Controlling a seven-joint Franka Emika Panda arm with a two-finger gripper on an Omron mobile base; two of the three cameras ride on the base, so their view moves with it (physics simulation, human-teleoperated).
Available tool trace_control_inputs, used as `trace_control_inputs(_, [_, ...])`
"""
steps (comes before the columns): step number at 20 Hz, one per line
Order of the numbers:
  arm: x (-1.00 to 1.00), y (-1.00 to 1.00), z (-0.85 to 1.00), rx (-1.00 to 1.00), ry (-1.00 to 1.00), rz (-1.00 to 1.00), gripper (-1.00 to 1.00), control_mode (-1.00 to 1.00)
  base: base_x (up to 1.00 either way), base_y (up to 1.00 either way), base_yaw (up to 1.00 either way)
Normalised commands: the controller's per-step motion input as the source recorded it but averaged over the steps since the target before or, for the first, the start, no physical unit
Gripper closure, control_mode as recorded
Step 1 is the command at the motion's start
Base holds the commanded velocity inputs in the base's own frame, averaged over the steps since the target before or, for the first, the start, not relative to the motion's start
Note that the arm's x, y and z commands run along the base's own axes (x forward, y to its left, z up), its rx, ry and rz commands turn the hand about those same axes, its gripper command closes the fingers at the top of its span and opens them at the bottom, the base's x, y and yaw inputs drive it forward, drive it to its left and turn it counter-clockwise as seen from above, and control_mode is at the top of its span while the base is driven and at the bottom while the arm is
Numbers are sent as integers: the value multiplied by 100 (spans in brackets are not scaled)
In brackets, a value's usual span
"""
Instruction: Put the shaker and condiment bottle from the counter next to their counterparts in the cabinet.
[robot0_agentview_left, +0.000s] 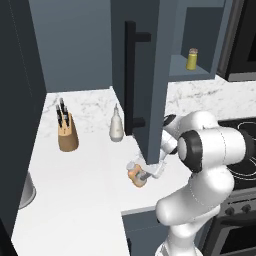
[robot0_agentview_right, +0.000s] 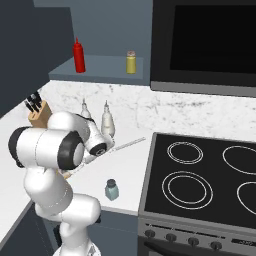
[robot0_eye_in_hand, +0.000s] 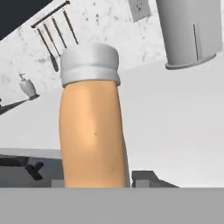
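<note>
Currently:

1. A dark blue-grey cabinet (robot0_agentview_left: 145, 75) hangs above the white marble counter (robot0_agentview_left: 75, 175); its tall door stands open, showing a shelf with a yellow jar (robot0_agentview_left: 192, 59) and a red bottle (robot0_agentview_right: 79, 56).
2. The white arm reaches low under the door.
3. Its gripper (robot0_agentview_left: 142, 175) is closed around the orange condiment bottle (robot0_agentview_left: 136, 176), which sits low at the counter.
4. The shaker (robot0_agentview_right: 111, 189) waits upright near the counter's front edge, beside the stove.
5. Judged step: bottle just gripped. Next: lift clear of the door, then up to the shelf beside the red bottle.
</note>
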Motion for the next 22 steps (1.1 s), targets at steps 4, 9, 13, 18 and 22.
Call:
trace_control_inputs(4, [-3, -32, 34, 6, 0, -43, 100, -100, 0, 0, 0])
trace_control_inputs(9, [-7, -21, 47, 5, 0, -48, 100, -100, 0, 0, 0])
trace_control_inputs(13, [-13, -1, 62, 0, -12, -45, 100, -100, 0, 0, 0])
trace_control_inputs(18, [-9, 0, 66, 0, -14, -35, 100, -100, 0, 0, 0])
trace_control_inputs(22, [-1, 0, 70, 0, -13, -29, 100, -100, 0, 0, 0])
